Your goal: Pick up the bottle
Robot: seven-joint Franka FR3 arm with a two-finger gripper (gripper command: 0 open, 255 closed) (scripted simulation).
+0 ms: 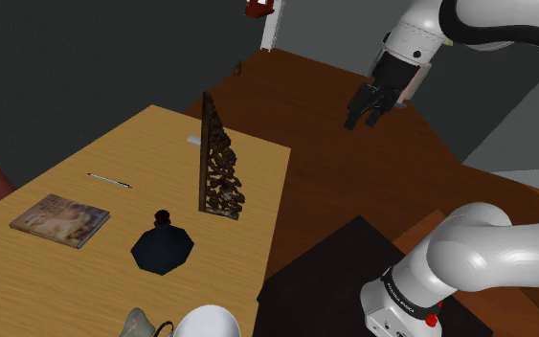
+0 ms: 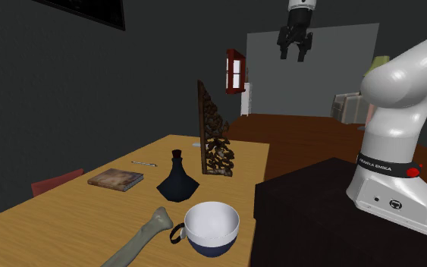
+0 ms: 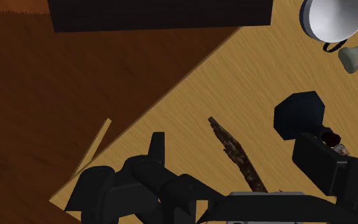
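Black gripper point(image 1: 363, 117) hangs in the air, fingers spread, nothing between them. In the shoulder view we log the bottle point(image 1: 162, 246) at eight o'clock from it, well apart, upright on the wooden table point(image 1: 114, 144). It is dark, squat, narrow-necked and opaque, so we cannot tell its contents. From the bottle: brown lattice piece point(image 1: 217, 163) at one o'clock, book point(image 1: 60, 219) at nine, cup point(image 2: 211, 224) at five, its white inside open to view. A pale bone point(image 2: 143, 235) lies just beside the cup.
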